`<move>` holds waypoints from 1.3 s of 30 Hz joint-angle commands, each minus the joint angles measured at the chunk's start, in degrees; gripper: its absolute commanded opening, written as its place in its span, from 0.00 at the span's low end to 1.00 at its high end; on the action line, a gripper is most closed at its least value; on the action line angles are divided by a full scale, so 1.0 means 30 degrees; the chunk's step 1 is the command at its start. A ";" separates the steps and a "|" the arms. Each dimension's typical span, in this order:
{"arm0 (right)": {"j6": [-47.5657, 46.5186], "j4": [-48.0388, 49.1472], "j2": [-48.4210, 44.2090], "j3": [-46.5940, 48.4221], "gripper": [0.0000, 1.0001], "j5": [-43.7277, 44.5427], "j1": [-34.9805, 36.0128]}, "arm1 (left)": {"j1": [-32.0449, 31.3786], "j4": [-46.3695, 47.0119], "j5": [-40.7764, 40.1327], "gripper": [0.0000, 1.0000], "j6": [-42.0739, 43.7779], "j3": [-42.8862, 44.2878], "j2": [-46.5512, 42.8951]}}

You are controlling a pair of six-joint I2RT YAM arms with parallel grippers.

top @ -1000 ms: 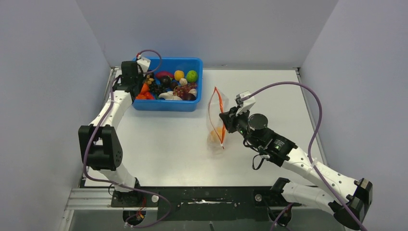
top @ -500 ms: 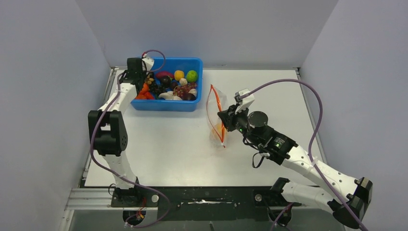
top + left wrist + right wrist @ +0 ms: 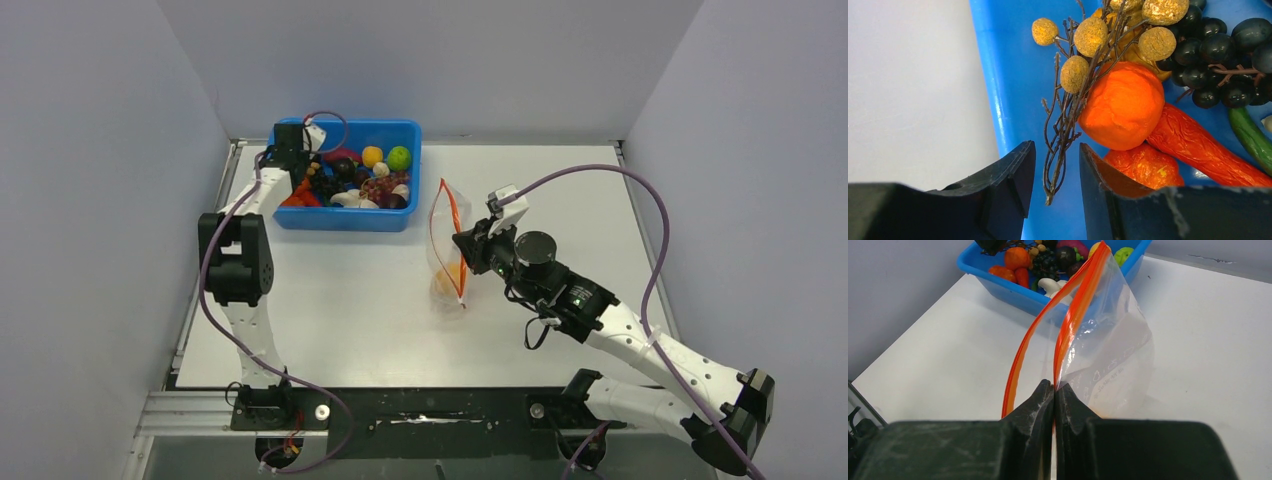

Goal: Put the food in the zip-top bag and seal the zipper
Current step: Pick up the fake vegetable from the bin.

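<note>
Left claw (image 3: 1056, 152) moved deeper over blue bin (image 3: 998, 75), jaws narrowing but still apart astride berry sprig (image 3: 1074, 74): pick imminent. Right claw (image 3: 1054, 390) stays clamped on zip-top bag (image 3: 1118, 355) rim, bag upright on table (image 3: 1208, 340).

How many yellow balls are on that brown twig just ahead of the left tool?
5 yellow balls: leftmost, one beside it, one lower, two upper right by the dark grapes. More may be cut off at the top edge.

Blue bin (image 3: 345, 218) on white table (image 3: 340, 300)
</note>
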 commanded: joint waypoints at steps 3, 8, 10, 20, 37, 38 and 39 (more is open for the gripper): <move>-0.0421 0.0748 -0.0598 0.0693 0.00 0.0381 0.0048 | 0.0130 0.1069 -0.0464 0.36 0.0606 0.1100 0.0556; -0.0474 0.0611 -0.0997 0.0565 0.00 0.0587 0.0049 | 0.0130 0.0984 -0.0765 0.34 0.0766 0.1777 0.1565; -0.0488 0.0579 -0.1129 0.0503 0.00 0.0701 0.0045 | 0.0108 0.0941 -0.0814 0.33 0.0717 0.2203 0.1922; -0.0221 0.0408 -0.1388 0.0367 0.00 0.1002 0.0032 | -0.0571 0.0513 -0.1136 0.07 0.0906 0.3038 0.2212; 0.0488 0.0935 -0.2424 -0.0699 0.00 0.1313 0.0066 | -0.2855 -0.1590 -0.3404 0.00 -0.1647 0.3521 -0.0766; 0.0527 0.1031 -0.2505 -0.0826 0.00 0.1297 0.0062 | -0.2884 -0.1786 -0.3315 0.00 -0.2069 0.3422 -0.1105; 0.0550 0.1112 -0.2537 -0.0904 0.00 0.1291 0.0068 | -0.2986 -0.1876 -0.3319 0.00 -0.2316 0.3252 -0.1570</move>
